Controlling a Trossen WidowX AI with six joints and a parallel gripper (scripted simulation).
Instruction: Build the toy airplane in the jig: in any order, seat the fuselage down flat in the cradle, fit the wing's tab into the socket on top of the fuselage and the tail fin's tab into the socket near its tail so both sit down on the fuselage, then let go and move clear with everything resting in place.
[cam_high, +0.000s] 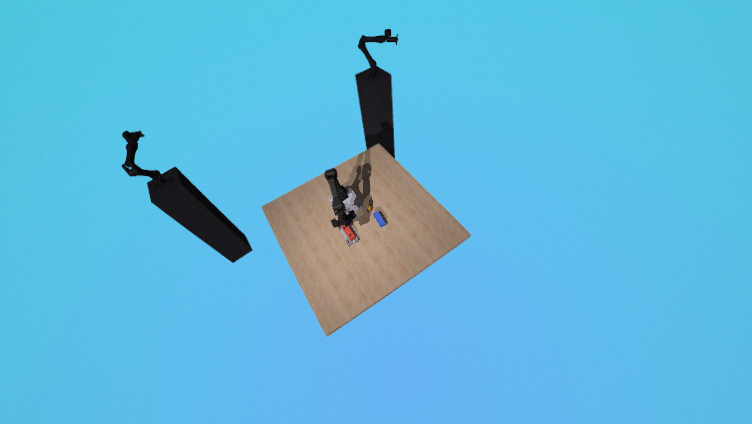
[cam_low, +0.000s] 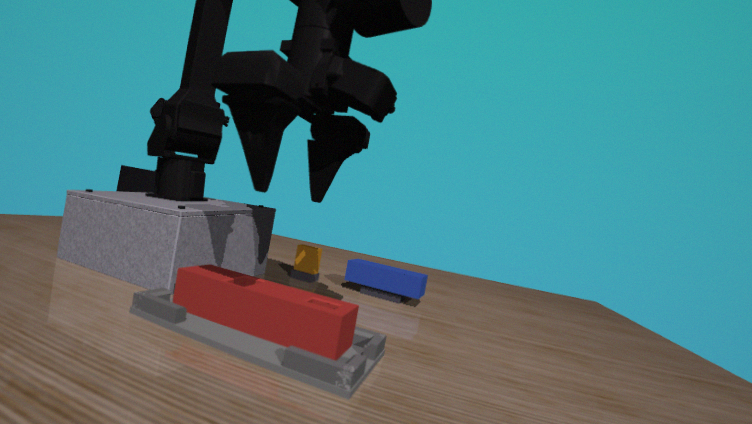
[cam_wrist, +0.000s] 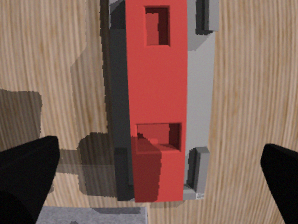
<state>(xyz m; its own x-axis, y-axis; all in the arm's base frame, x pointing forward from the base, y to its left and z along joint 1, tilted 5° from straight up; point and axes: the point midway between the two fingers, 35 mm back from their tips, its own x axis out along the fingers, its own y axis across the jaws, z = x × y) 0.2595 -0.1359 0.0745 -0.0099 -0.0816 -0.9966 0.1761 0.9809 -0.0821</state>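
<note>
The red fuselage (cam_high: 349, 233) (cam_low: 263, 310) (cam_wrist: 157, 85) lies flat in the grey jig cradle (cam_low: 226, 337) (cam_wrist: 200, 95), between its corner blocks, with its two sockets facing up and empty. The blue wing (cam_high: 379, 219) (cam_low: 385, 279) sits on a small grey stand behind the jig in the exterior view. The orange tail fin (cam_high: 369, 208) (cam_low: 307, 259) stands on another small stand, left of the wing in that view. My gripper (cam_low: 288, 195) (cam_wrist: 165, 152) is open and empty, raised above the fuselage; in the wrist view its fingers are at either side of the fuselage's lower end.
The grey base block (cam_low: 115, 242) of my arm stands close to one end of the jig. The wooden table (cam_high: 326, 294) carries everything. Two black pedestals (cam_high: 200, 215) (cam_high: 374, 107) with other arms stand off the table.
</note>
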